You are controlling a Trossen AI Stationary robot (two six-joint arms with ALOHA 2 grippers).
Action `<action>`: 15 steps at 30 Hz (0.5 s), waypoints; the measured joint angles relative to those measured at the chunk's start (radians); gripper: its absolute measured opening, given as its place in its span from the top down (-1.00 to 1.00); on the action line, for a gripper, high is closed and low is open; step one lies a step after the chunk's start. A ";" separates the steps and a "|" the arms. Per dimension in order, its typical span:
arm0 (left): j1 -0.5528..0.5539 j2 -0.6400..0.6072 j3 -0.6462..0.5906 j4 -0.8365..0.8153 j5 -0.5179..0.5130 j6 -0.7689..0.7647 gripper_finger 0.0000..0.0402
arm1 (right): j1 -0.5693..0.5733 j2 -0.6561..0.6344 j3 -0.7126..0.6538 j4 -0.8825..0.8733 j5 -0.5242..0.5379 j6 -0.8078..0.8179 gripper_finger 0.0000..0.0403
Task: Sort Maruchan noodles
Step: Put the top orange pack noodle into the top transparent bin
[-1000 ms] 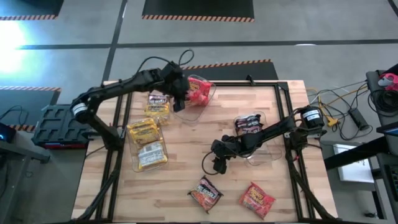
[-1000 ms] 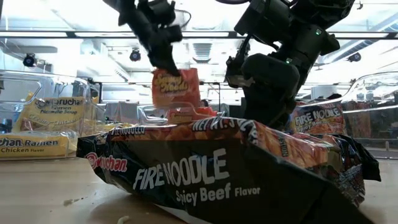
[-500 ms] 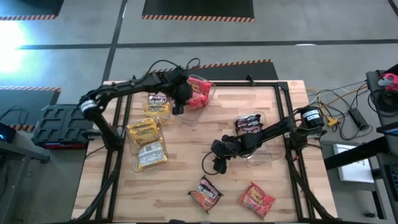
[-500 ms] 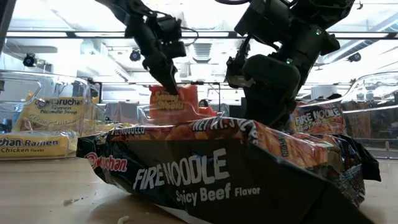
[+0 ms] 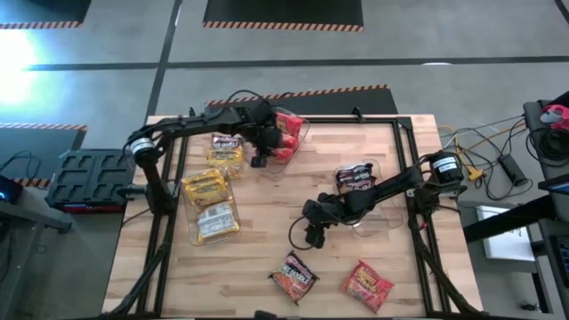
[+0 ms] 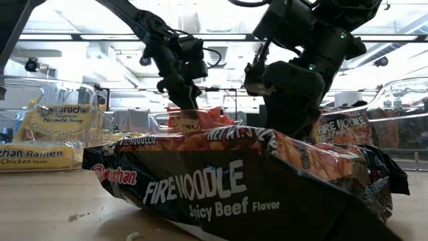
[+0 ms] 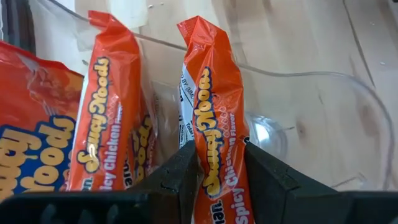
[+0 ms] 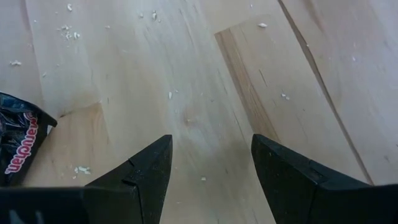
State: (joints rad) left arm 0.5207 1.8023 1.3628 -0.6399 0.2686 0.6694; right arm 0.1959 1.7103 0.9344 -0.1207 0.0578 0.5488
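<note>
The pale wooden plank table (image 5: 267, 249) stands on a grey floor with striped tape. The clear plastic bin (image 7: 323, 106) sits near the table's far edge and holds red crinkly noodle packets. The left gripper (image 7: 217, 171) pinches one red packet (image 7: 214, 112) standing on edge inside this bin. The right gripper (image 8: 211, 168) hangs spread over bare middle wood, beside a dark brown-black flat packet (image 8: 22, 140).

The place looks like a robotics lab or workshop; a wooden worktop (image 5: 267, 240) stands on a grey concrete floor (image 5: 444, 36) marked with hazard-striped tape (image 5: 329, 91); loose cables (image 5: 489, 142) lie beside it; ceiling lights (image 6: 30, 65) hang over an open hall.
</note>
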 joint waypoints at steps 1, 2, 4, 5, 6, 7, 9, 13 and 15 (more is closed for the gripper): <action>0.001 0.005 0.000 0.007 0.000 -0.003 0.52 | 0.000 0.000 0.000 0.000 0.000 0.000 -0.04; 0.004 0.010 0.000 0.015 0.000 -0.009 0.52 | 0.000 0.000 0.000 0.000 0.000 0.000 -0.04; 0.010 0.020 0.000 0.033 -0.002 -0.027 0.52 | 0.000 0.000 0.000 0.001 0.001 0.000 -0.04; 0.012 0.026 0.000 0.046 -0.012 -0.039 0.52 | 0.000 0.000 0.000 0.001 0.001 0.000 -0.04; 0.014 0.033 0.000 0.058 -0.028 -0.053 0.51 | 0.000 0.000 0.000 0.002 0.002 0.000 -0.04; 0.016 0.041 0.000 0.072 -0.042 -0.069 0.50 | 0.000 0.000 0.000 0.001 0.002 0.001 -0.04; 0.017 0.049 0.001 0.084 -0.077 -0.086 0.46 | 0.000 0.000 0.000 0.001 0.002 0.001 -0.04; 0.017 0.052 0.002 0.073 -0.119 -0.121 0.36 | 0.000 0.000 -0.001 -0.002 0.001 0.001 -0.04; 0.018 0.046 0.002 0.058 -0.131 -0.137 0.30 | 0.000 0.000 -0.001 -0.002 0.001 0.000 -0.04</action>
State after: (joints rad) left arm 0.5389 1.8486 1.3643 -0.5816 0.1374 0.5320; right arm 0.1959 1.7103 0.9337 -0.1229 0.0586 0.5490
